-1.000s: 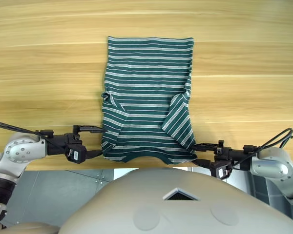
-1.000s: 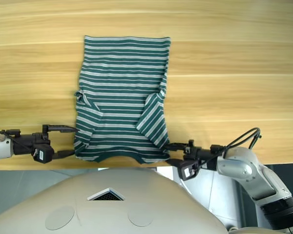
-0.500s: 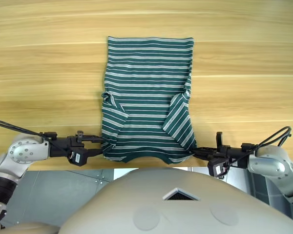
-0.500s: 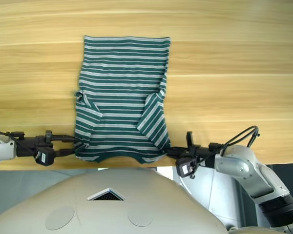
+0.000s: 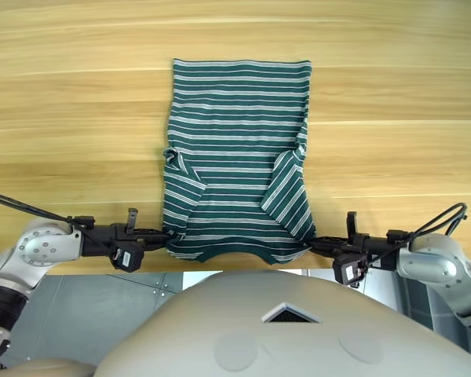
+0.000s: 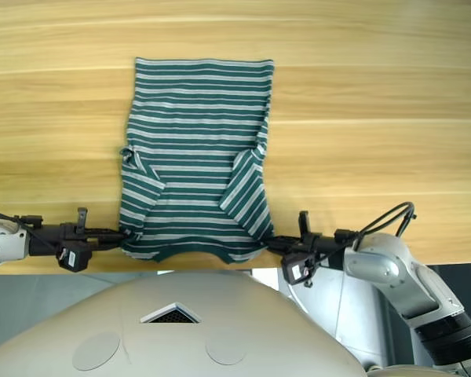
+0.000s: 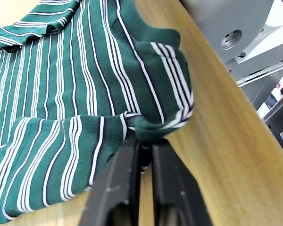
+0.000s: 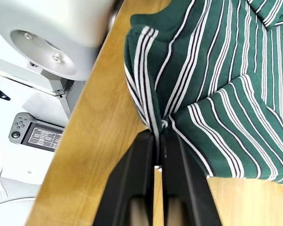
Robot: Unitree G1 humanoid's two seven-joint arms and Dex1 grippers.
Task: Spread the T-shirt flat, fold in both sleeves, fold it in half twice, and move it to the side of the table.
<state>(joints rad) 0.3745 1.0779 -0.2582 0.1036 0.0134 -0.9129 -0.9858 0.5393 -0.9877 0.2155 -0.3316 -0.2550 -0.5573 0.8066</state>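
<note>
A green T-shirt with white stripes lies on the wooden table, both sleeves folded in over its body and the collar end at the near edge. My left gripper is at the shirt's near left corner, shut on a bunched fold of the fabric. My right gripper is at the near right corner, shut on the cloth edge. Both pinched corners rest on or just above the wood. The hem lies flat at the far end.
The table's front edge runs just under both grippers. Bare wood stretches to the left, to the right and beyond the shirt. A small dark handheld device lies on the floor below the table edge.
Both grippers were open beside the shirt's near corners a second ago. They have moved in and shut on the corners. The shirt's body has not shifted.
</note>
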